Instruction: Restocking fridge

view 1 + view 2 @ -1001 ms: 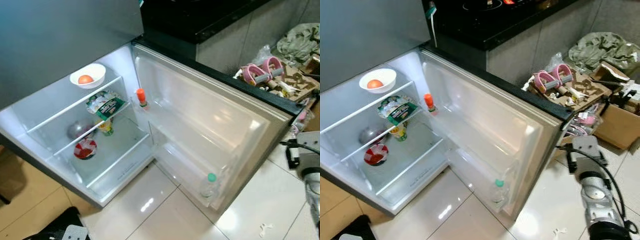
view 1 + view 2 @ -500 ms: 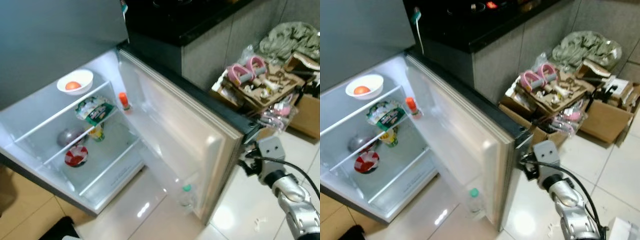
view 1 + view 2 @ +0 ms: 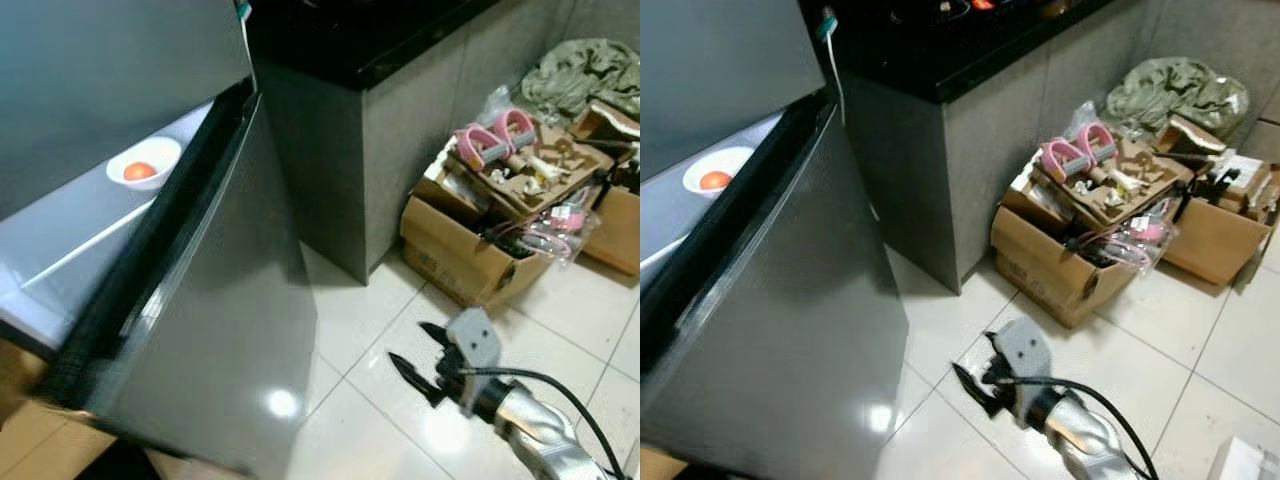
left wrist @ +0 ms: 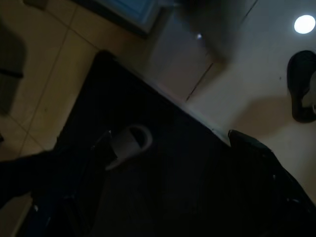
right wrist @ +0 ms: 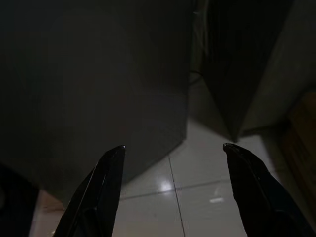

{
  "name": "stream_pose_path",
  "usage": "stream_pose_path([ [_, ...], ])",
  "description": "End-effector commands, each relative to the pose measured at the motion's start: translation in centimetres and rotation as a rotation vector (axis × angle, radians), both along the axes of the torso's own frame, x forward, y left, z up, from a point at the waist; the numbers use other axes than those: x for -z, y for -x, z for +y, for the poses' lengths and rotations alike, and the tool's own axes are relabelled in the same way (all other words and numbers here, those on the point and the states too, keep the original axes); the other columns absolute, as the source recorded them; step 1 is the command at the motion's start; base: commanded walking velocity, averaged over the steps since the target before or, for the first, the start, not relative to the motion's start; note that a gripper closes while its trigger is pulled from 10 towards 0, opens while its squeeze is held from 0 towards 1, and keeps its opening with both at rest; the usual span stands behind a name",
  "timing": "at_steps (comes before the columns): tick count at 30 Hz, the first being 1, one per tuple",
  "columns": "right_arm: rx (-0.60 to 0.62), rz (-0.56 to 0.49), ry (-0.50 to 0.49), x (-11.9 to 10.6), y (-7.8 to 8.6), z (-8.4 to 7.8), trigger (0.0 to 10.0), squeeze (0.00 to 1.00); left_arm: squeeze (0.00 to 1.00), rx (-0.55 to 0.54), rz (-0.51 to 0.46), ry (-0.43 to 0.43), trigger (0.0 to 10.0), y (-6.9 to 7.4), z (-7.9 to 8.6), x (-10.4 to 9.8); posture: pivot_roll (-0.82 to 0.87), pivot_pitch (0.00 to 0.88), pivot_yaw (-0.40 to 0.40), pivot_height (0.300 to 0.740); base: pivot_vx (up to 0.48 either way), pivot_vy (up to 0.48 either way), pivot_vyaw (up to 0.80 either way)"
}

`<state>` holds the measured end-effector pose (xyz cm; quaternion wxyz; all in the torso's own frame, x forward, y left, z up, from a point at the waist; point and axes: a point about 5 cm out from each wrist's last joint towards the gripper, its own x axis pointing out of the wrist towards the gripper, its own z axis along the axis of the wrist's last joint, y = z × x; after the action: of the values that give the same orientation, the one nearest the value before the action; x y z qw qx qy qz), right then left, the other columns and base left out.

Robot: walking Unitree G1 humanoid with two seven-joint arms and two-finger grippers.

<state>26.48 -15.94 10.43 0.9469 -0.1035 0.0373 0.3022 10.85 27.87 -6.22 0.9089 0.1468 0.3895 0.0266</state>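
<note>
Fridge door, a large grey metal panel (image 3: 215,330), stands nearly closed; only a narrow lit gap shows the interior. Through that gap we see a white bowl (image 3: 143,163) holding one orange fruit (image 3: 138,171) on the upper shelf. Our right gripper (image 3: 425,360) hangs above the white floor tiles (image 3: 350,330), near the door's outer face but apart from it, its two black fingers (image 5: 98,192) spread wide with nothing between them. Our left gripper (image 4: 168,163) hangs idle in the shade above a dark mat; its fingers are likewise parted and empty. Against the grey counter base sit open cardboard boxes (image 3: 1060,260) of clutter, including pink handled items (image 3: 1080,155).
</note>
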Motion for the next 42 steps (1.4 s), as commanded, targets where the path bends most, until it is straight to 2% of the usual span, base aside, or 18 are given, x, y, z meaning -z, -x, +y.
stream_pose_path([
  [1,0.014,0.039,0.004,0.4,0.6,0.0,10.0,0.0,0.0,-0.013,0.045,-0.023,10.0,1.4,0.8,0.4,-0.17,0.246,0.11,0.707,0.0,0.0,0.0],
  [13,0.056,0.065,0.022,2.0,0.8,0.1,10.0,0.0,0.0,-0.049,0.089,-0.03,10.0,1.3,1.2,1.2,-0.17,0.237,0.107,0.707,0.0,0.0,0.0],
  [16,0.095,0.1,0.047,3.2,1.0,0.0,10.0,0.0,0.0,-0.075,0.076,-0.035,10.0,0.7,1.5,1.1,-0.17,0.231,0.104,0.707,0.0,0.0,0.0],
  [23,0.267,0.187,0.1,6.9,1.4,-0.8,10.0,0.0,0.0,-0.1,-0.021,-0.012,10.0,-2.4,1.2,0.3,-0.17,0.226,0.094,0.707,0.0,0.0,0.0],
  [24,0.267,0.187,0.1,6.9,1.4,-0.8,10.0,0.0,0.0,-0.1,-0.021,-0.012,10.0,-2.4,1.2,0.3,-0.17,0.226,0.094,0.707,0.0,0.0,0.0],
  [27,0.392,0.235,0.107,8.9,1.9,-1.3,10.0,0.0,0.0,-0.096,-0.139,0.03,10.0,-5.7,0.0,-0.8,-0.17,0.226,0.088,0.707,0.0,0.0,0.0],
  [28,0.392,0.235,0.107,8.9,1.9,-1.3,10.0,0.0,0.0,-0.096,-0.139,0.03,10.0,-5.7,0.0,-0.8,-0.17,0.226,0.088,0.707,0.0,0.0,0.0],
  [30,0.474,0.247,0.116,9.7,2.1,-1.7,10.0,0.0,0.0,-0.073,-0.245,0.051,10.0,-8.4,-1.1,-2.1,-0.17,0.226,0.086,0.707,0.0,0.0,0.0],
  [31,0.474,0.247,0.116,9.7,2.1,-1.7,10.0,0.0,0.0,-0.073,-0.245,0.051,10.0,-8.4,-1.1,-2.1,-0.17,0.226,0.086,0.707,0.0,0.0,0.0],
  [32,0.572,0.241,0.139,10.0,2.1,-2.7,10.0,0.0,0.0,-0.038,-0.344,0.074,10.0,-10.4,-2.5,-3.8,-0.17,0.225,0.084,0.707,0.0,0.0,0.0],
  [33,0.572,0.241,0.139,10.0,2.1,-2.7,10.0,0.0,0.0,-0.038,-0.344,0.074,10.0,-10.4,-2.5,-3.8,-0.17,0.225,0.084,0.707,0.0,0.0,0.0],
  [34,0.721,0.194,0.19,9.9,2.1,-4.3,10.0,0.0,0.0,0.041,-0.503,0.144,10.0,-13.2,-6.0,-7.4,-0.18,0.227,0.079,0.707,0.0,0.0,0.0],
  [35,0.721,0.194,0.19,9.9,2.1,-4.3,10.0,0.0,0.0,0.041,-0.503,0.144,10.0,-13.2,-6.0,-7.4,-0.18,0.227,0.079,0.707,0.0,0.0,0.0],
  [36,0.762,0.159,0.21,9.5,2.0,-4.9,10.0,0.0,0.0,0.082,-0.554,0.181,10.0,-14.0,-7.6,-8.8,-0.18,0.227,0.078,0.707,0.0,0.0,0.0],
  [37,0.762,0.159,0.21,9.5,2.0,-4.9,10.0,0.0,0.0,0.082,-0.554,0.181,10.0,-14.0,-7.6,-8.8,-0.18,0.227,0.078,0.707,0.0,0.0,0.0],
  [39,0.796,0.065,0.253,8.4,1.6,-5.6,10.0,0.0,0.0,0.152,-0.605,0.273,10.0,-14.9,-10.4,-10.6,-0.19,0.227,0.071,0.707,0.0,0.0,0.0],
  [40,0.796,0.065,0.253,8.4,1.6,-5.6,10.0,0.0,0.0,0.152,-0.605,0.273,10.0,-14.9,-10.4,-10.6,-0.19,0.227,0.071,0.707,0.0,0.0,0.0],
  [42,0.825,0.017,0.25,7.7,1.3,-6.1,10.0,0.0,0.0,0.194,-0.621,0.342,10.0,-15.3,-12.4,-11.4,-0.2,0.223,0.065,0.707,0.0,0.0,0.0],
])
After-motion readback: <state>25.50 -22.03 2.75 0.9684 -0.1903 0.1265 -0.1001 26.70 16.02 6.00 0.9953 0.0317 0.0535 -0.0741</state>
